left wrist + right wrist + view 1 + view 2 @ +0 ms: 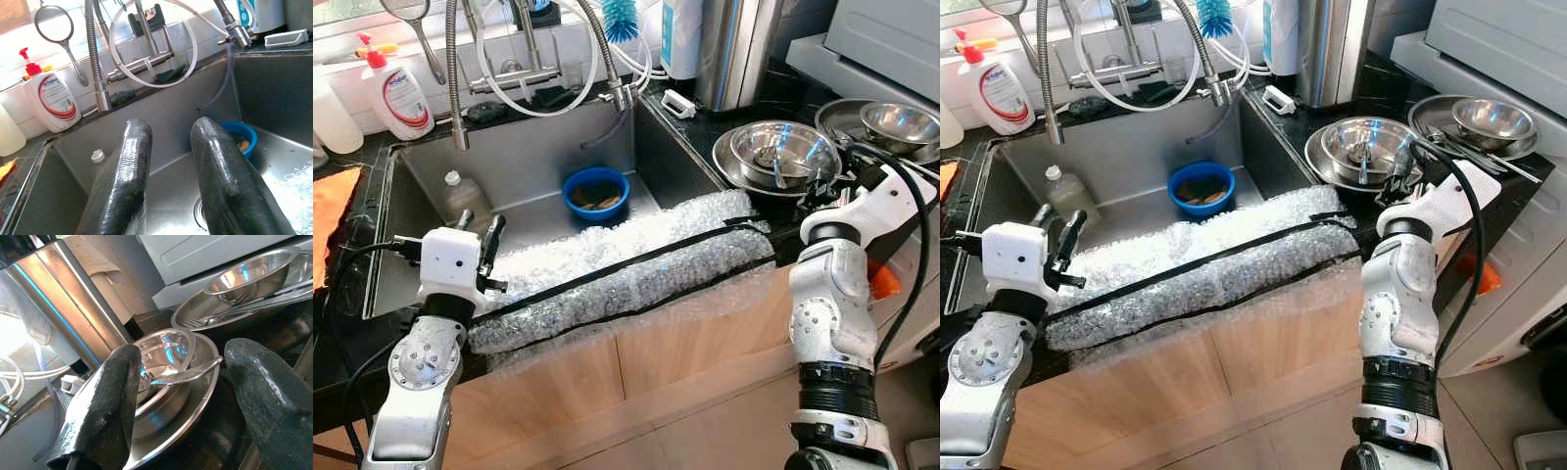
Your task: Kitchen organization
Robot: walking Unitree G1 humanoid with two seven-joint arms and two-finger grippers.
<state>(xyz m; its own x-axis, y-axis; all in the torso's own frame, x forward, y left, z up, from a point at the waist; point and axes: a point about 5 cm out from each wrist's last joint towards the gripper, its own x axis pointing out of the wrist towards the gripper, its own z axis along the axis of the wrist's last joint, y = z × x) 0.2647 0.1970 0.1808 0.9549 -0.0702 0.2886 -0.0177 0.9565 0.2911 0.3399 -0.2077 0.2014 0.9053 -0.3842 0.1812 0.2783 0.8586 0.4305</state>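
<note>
Bubble wrap lies rolled along the sink's front edge, its long axis running from one arm to the other. Left hand, fingers spread and empty, hovers over the basin facing the blue bowl. Right hand, also spread, points at the nested steel bowls on the counter, nearer that arm.

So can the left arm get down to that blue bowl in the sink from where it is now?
Probably yes. The left gripper hangs open over the sink's near left side, and the blue bowl sits uncovered on the basin floor past it. The bubble wrap along the front edge lies beside that path, not across it.
</note>
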